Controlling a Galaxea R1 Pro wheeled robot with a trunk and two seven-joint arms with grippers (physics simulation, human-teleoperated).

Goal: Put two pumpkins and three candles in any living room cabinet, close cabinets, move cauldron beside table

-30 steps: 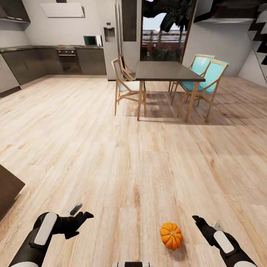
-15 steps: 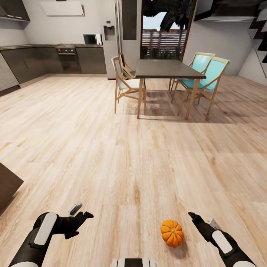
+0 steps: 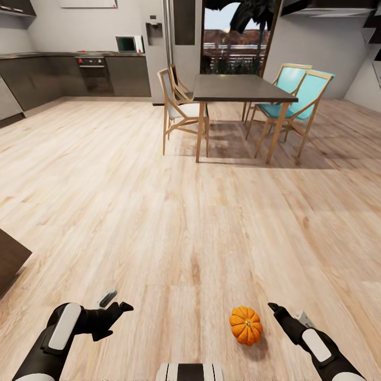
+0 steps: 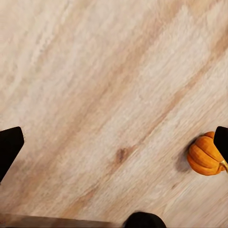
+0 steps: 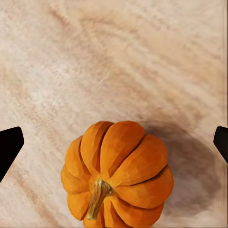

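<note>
Right gripper [image 3: 276, 309] spread wide, empty, just beside pumpkin [image 3: 246, 325] at lower right, left gripper [image 3: 117, 301] parted, holding nothing, lower left

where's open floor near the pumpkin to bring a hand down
Bare wood floor lies all around the pumpkin: between it and the left gripper, and ahead up to the dining table. Tightest is the gap to the right gripper. Chairs crowd the table.
</note>
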